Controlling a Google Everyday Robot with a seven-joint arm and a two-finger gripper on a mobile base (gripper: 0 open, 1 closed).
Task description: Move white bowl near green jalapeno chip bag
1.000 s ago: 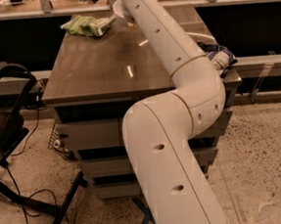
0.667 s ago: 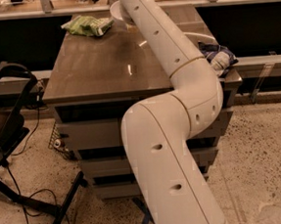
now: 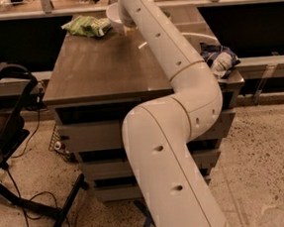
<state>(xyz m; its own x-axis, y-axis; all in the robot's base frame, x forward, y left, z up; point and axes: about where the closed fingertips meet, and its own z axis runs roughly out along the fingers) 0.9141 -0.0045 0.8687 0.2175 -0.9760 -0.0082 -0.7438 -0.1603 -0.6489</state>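
The white bowl (image 3: 114, 15) stands at the far side of the table, just right of the green jalapeno chip bag (image 3: 87, 27), no gap showing between them. Only the bowl's left part shows; the rest is behind my arm. My gripper (image 3: 126, 27) is at the bowl's right side, mostly hidden by my own white arm (image 3: 166, 53), which reaches up across the table from the bottom of the view.
The brown table (image 3: 103, 69) has drawers below. A dark blue-and-white bag (image 3: 218, 60) lies at its right edge. A black chair frame (image 3: 8, 117) and cables stand on the floor at the left. A counter runs along the back.
The arm and the bowl have moved slightly left, the bowl up to the chip bag; the chip bag stands about where it was.
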